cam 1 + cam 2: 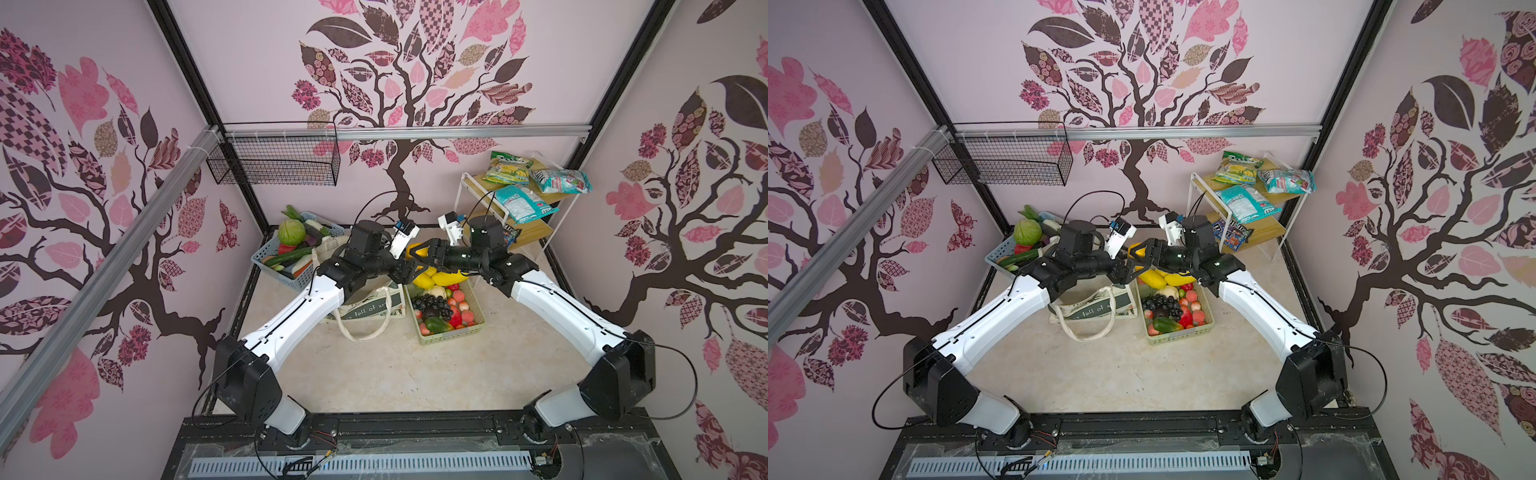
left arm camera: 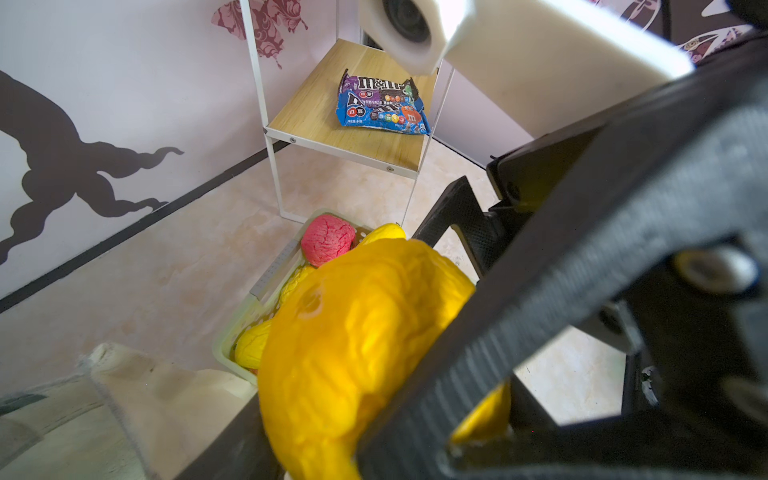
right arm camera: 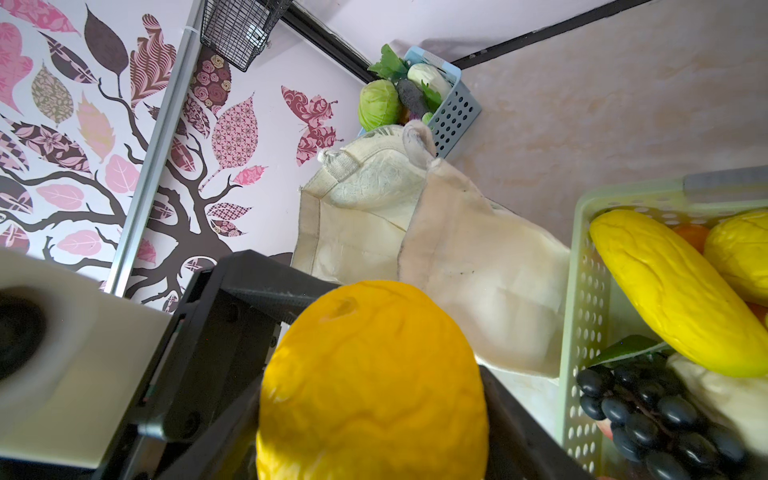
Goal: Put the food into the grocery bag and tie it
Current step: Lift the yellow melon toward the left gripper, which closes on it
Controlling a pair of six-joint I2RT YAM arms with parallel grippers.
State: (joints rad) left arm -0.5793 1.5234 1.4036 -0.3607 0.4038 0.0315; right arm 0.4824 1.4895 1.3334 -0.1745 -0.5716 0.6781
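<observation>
The yellow melon [image 3: 374, 382] is held aloft at centre frame in both top views, over the far end of the pale-green basket [image 1: 453, 334] and just right of the grocery bag [image 1: 374, 305]. It is pinched by the left gripper [image 1: 409, 266]. It is also flanked by the right gripper [image 1: 426, 255], but whether that gripper presses on it cannot be told.
</observation>
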